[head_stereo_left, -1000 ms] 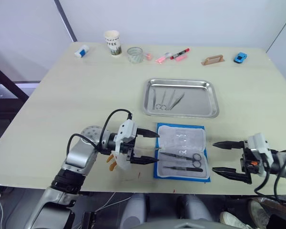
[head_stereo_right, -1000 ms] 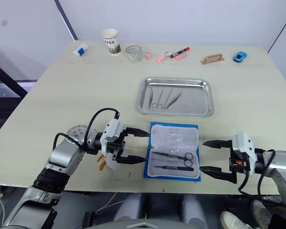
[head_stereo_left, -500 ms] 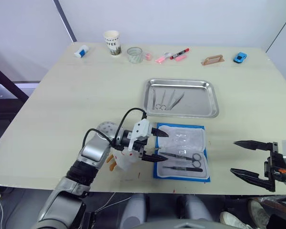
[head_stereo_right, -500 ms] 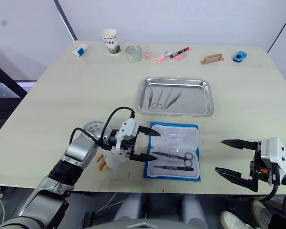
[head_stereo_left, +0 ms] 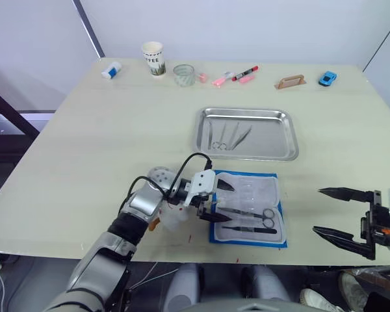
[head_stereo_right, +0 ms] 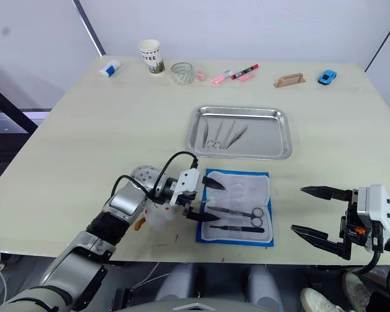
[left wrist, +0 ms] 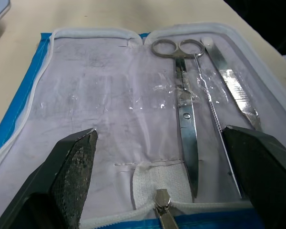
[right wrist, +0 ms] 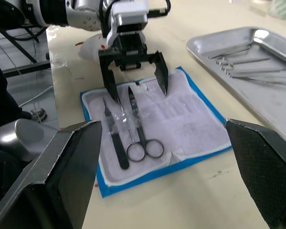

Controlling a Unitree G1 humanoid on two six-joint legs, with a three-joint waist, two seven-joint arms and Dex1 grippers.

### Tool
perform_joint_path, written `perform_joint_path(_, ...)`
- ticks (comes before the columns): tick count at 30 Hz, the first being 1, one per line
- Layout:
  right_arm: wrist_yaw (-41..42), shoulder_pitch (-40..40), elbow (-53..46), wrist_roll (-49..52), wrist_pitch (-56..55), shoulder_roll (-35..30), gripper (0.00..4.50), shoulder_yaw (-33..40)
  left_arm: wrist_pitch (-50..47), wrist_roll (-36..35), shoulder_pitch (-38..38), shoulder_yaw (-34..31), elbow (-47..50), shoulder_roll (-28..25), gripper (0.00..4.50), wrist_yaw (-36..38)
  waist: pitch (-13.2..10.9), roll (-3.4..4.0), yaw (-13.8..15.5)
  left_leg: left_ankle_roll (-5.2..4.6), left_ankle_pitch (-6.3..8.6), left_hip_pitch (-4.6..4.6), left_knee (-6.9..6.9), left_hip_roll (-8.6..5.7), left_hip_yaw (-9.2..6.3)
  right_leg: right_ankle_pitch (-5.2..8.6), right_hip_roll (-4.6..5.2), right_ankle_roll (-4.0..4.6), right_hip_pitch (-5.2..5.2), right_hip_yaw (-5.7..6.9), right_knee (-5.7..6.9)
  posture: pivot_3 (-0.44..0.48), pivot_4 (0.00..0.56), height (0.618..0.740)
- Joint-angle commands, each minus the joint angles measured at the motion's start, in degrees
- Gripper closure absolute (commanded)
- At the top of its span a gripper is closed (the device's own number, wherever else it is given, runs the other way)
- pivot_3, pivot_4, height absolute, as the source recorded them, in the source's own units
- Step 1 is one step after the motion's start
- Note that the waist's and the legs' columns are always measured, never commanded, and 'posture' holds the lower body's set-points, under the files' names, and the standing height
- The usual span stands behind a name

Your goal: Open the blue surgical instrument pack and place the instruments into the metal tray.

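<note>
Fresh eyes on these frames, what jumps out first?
The opened blue surgical instrument pack at the table's near edge, whitish lining up, with scissors and a second slim instrument still lying in it. The left tool hovers open over its left end. Behind it sits the metal tray, already holding a few instruments; the right tool waits open, off to the pack's right.

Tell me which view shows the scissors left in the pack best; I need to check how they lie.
The left wrist view: the scissors lie close up on the white lining, loops away from the left gripper, under clear plastic. The right wrist view shows them smaller, beside a dark tool. The head views show them tiny.
</note>
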State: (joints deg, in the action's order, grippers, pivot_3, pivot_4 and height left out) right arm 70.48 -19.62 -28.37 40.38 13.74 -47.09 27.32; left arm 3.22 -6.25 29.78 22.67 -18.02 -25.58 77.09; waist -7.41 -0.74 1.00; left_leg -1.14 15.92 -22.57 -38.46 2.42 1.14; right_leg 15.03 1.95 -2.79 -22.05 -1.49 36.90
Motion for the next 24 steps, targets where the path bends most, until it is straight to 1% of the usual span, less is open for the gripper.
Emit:
perform_joint_path(1,-0.52,1.32,-2.27,1.7,1.08,-1.26,0.0,1.04,-0.54,3.72,-1.19,2.69,-1.91,-0.37,0.04,-0.42,0.0,0.0,0.02,0.0,0.0,0.03,0.0,-0.01,-0.03,0.0,0.0,-0.01,0.05,0.0,0.0,0.0,0.15,0.74)
perform_joint_path(6,-2.75,3.85,-3.71,2.59,3.85,-1.94,0.0,-0.64,0.05,4.08,-2.83,2.98,-1.51,-0.9,0.04,-0.81,0.01,0.02,-0.04,-0.01,0.0,0.32,0.03,-0.01,-0.05,0.04,0.0,-0.03,0.36,-0.01,-0.05,0.0,0.15,0.74)
perform_joint_path(9,-5.82,5.77,-3.88,-1.23,4.67,-2.32,0.0,-3.67,0.92,4.26,-2.79,2.9,-2.43,-0.74,0.04,-1.15,0.03,0.03,-0.05,-0.01,0.01,0.41,0.04,-0.02,-0.02,0.05,0.01,-0.05,0.43,-0.05,-0.05,0.0,0.15,0.74)
perform_joint_path(12,-9.85,8.63,-3.4,-7.66,5.13,-2.47,0.0,-9.85,1.51,4.29,-2.38,2.89,-3.3,-0.44,0.04,-1.4,0.04,0.03,-0.06,-0.01,0.01,0.43,0.05,-0.03,-0.02,0.06,0.01,-0.05,0.44,-0.05,-0.05,0.0,0.15,0.74)
perform_joint_path(14,-12.67,12.27,-3.48,-9.07,9.93,-2.59,0.0,-15.77,2.02,4.51,-1.74,2.91,-3.98,-0.15,0.04,-1.58,0.07,0.05,-0.11,-0.01,0.01,0.49,0.05,-0.03,0.0,0.06,0.01,-0.05,0.45,-0.08,-0.05,0.0,0.15,0.74)
perform_joint_path(17,-15.52,16.3,-3.67,-10.77,13.53,-2.19,0.0,-20.46,2.17,4.39,-1.18,2.66,-4.4,0.06,0.04,-1.63,0.07,0.07,0.15,-0.01,0.0,0.45,0.06,-0.05,-0.01,0.07,0.02,-0.04,0.44,-0.06,-0.04,0.0,0.15,0.74)
perform_joint_path(18,-16.93,18.2,-4.16,-10.34,16.39,-1.71,0.0,-22.5,2.17,4.3,-1.02,2.44,-4.37,0.03,0.04,-1.74,0.07,0.06,0.03,-0.01,0.0,0.43,0.05,-0.07,-0.02,0.07,0.03,-0.04,0.44,-0.07,-0.04,0.0,0.15,0.74)
perform_joint_path(20,-20.05,21.58,-4.46,-13.2,19.89,-0.49,0.0,-28.16,2.05,4.1,-0.84,2.08,-3.97,-0.18,0.04,-1.74,0.07,0.06,0.0,-0.01,0.0,0.43,0.04,-0.08,-0.01,0.06,0.03,-0.06,0.45,-0.12,-0.05,0.0,0.15,0.74)
perform_joint_path(22,-22.88,23.48,-4.04,-16.53,21.56,0.71,0.0,-32.24,1.86,3.95,-1.03,1.98,-3.24,-0.36,0.04,-1.71,0.08,0.07,0.03,-0.01,0.0,0.45,0.05,-0.09,-0.05,0.07,0.02,-0.05,0.45,-0.11,-0.04,0.0,0.15,0.74)
perform_joint_path(24,-23.88,24.39,-3.98,-18.69,22.76,0.58,0.0,-34.77,1.71,3.88,-1.33,1.99,-2.65,-0.45,0.04,-1.74,0.07,0.06,0.1,-0.01,0.01,0.41,0.06,-0.08,-0.09,0.07,0.01,-0.04,0.42,-0.08,-0.04,0.0,0.15,0.74)
